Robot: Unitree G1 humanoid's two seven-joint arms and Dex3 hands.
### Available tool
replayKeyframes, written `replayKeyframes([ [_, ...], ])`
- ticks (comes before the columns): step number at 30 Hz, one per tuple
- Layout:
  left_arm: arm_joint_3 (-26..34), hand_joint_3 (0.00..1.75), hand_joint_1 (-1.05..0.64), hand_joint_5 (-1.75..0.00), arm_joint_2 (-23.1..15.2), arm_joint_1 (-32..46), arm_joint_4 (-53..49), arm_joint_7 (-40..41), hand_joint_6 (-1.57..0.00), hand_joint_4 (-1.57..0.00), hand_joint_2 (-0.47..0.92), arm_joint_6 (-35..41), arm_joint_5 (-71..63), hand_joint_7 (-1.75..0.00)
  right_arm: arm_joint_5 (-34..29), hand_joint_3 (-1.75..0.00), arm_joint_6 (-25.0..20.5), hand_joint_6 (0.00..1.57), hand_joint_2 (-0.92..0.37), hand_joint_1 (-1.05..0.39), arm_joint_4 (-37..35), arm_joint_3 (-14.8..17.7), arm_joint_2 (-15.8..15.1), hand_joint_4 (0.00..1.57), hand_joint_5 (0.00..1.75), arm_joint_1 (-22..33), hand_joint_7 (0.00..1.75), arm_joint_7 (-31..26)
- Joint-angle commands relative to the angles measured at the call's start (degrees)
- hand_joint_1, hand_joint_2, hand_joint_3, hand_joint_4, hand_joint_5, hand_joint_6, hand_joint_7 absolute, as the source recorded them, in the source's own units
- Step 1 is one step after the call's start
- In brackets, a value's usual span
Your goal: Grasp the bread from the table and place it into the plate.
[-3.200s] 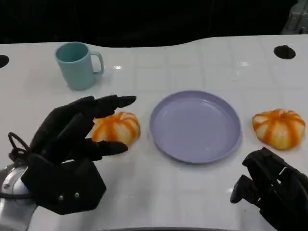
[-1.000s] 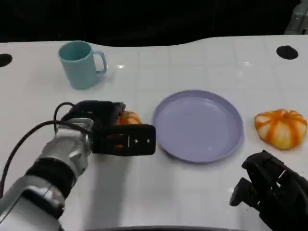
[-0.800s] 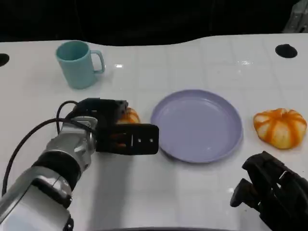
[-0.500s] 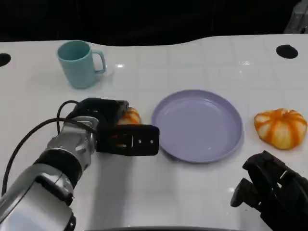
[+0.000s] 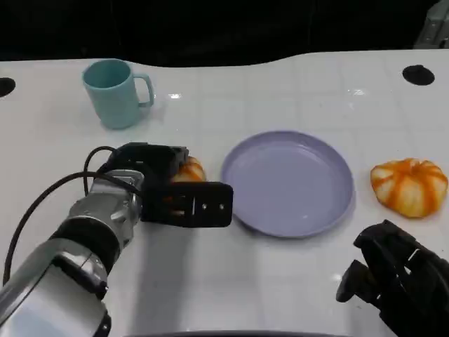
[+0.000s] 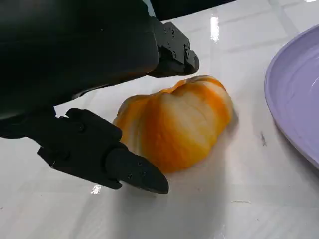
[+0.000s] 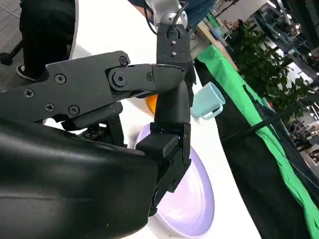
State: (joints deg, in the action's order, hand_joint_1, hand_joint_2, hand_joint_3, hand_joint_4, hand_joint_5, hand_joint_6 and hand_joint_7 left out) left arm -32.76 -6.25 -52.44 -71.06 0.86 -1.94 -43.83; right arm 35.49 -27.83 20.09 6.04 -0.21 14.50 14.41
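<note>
Bread [image 5: 188, 170] is sitting left of the plate [image 5: 289, 182], and our left hand [image 5: 172, 195] is open around it. Our right hand [image 5: 393, 279] is resting clenched, lower right.

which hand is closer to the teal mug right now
Left. The left hand is around the orange striped bread just in front of the teal ceramic mug, while the right hand sits at the table's near right edge, beyond the lavender plate.
</note>
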Motion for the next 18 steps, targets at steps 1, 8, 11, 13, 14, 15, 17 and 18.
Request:
replayKeyframes([
  [1, 0.5, 0.00, -0.35, -0.10, -0.5, 0.4, -1.1, 5.9, -0.26, -0.16, 0.81, -2.2, 0.9, -0.03, 0.7, -0.24, 0.0, 0.56, -0.92, -0.54, 0.6, 0.6, -0.7, 0.59, 1.75, 0.3, 1.46, 0.2],
  [8, 2.6, 0.09, -0.21, -0.69, -0.9, 2.0, -2.6, 10.8, -0.86, -0.77, 0.92, -7.4, 3.7, -0.05, 0.6, -0.24, -0.1, 0.56, -0.92, -0.55, 0.8, 0.7, -0.7, 0.61, 1.75, 0.4, 1.46, -0.1],
  [11, 2.2, 0.12, -0.22, -1.51, -1.1, 2.2, -2.9, 12.3, -1.12, -0.75, 0.92, -7.9, 3.5, -0.08, 0.6, -0.24, -0.1, 0.56, -0.92, -0.54, 0.8, 0.7, -0.7, 0.60, 1.75, 0.4, 1.46, -0.1],
  [13, 2.3, 0.13, -0.20, -1.64, -1.4, 2.8, -2.9, 14.1, -1.16, -0.76, 0.92, -9.1, 3.6, -0.31, 0.8, -0.24, -0.2, 0.56, -0.92, -0.54, 0.9, 0.8, -0.8, 0.60, 1.74, 0.5, 1.45, -0.1],
  [14, 2.4, 0.22, -0.20, -1.69, -1.6, 3.0, -2.9, 15.0, -0.98, -0.77, 0.90, -9.6, 3.7, -0.82, 0.8, -0.24, -0.3, 0.56, -0.92, -0.54, 0.9, 0.9, -0.8, 0.59, 1.74, 0.5, 1.45, -0.1],
  [15, 2.4, 0.28, -0.21, -1.73, -1.6, 3.1, -3.0, 15.6, -0.79, -0.78, 0.90, -9.9, 3.7, -1.29, 0.8, -0.23, -0.3, 0.56, -0.92, -0.54, 0.9, 0.9, -0.8, 0.59, 1.74, 0.6, 1.45, -0.2],
  [17, 2.5, 0.31, -0.21, -1.74, -1.7, 3.1, -3.1, 16.3, -0.69, -0.79, 0.90, -10.4, 3.8, -1.53, 0.7, -0.23, -0.1, 0.56, -0.92, -0.54, 0.8, 0.9, -0.8, 0.59, 1.74, 0.5, 1.45, 0.0],
  [18, 2.5, 0.27, -0.22, -1.74, -1.8, 3.1, -3.1, 16.6, -0.70, -0.78, 0.90, -10.6, 3.9, -1.38, 0.6, -0.24, 0.1, 0.55, -0.92, -0.54, 0.7, 0.8, -0.9, 0.59, 1.74, 0.5, 1.45, 0.1],
])
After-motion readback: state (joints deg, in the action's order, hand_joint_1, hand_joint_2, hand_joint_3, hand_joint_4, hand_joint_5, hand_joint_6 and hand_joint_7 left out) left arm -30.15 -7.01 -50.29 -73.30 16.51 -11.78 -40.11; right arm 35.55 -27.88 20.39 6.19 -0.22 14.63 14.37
